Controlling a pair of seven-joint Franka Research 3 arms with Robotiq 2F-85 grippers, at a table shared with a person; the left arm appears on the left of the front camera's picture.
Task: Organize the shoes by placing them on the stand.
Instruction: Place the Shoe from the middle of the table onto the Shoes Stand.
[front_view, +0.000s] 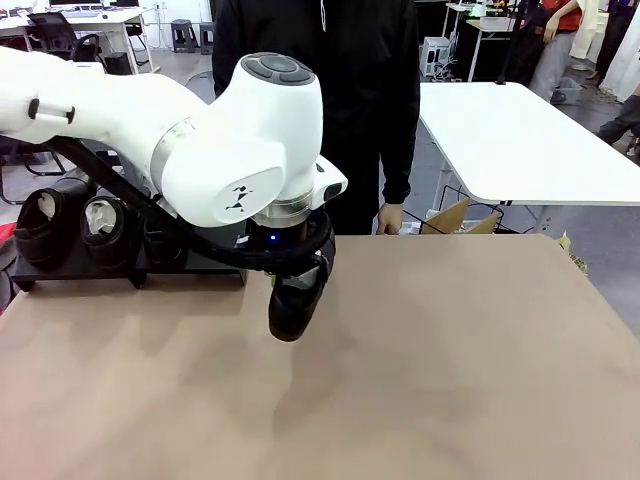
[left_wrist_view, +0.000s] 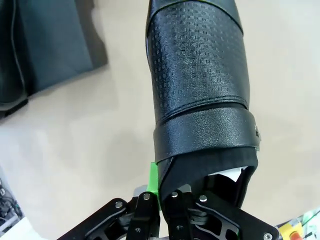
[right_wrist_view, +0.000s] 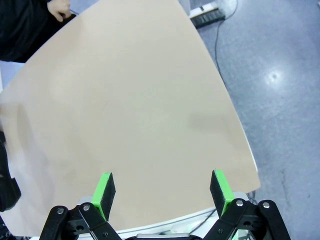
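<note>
Now my left gripper (left_wrist_view: 159, 197) is clamped on the collar of a glossy black, pebble-textured leather shoe (front_view: 294, 305) hanging above the smooth tan counter (front_view: 430, 360); my right gripper (right_wrist_view: 163, 192) hangs spread apart.

Glossy white rounded left arm (front_view: 240, 150), black cable alongside, blue light at wrist; black-linked right gripper (right_wrist_view: 162, 192) with green pads.

One glossy black shoe (front_view: 293, 308) hangs toe-down above the table at centre, paper showing in its opening. At ten o'clock, more shoes (front_view: 75, 228) sit upright on the low black stand (front_view: 75, 272).
</note>
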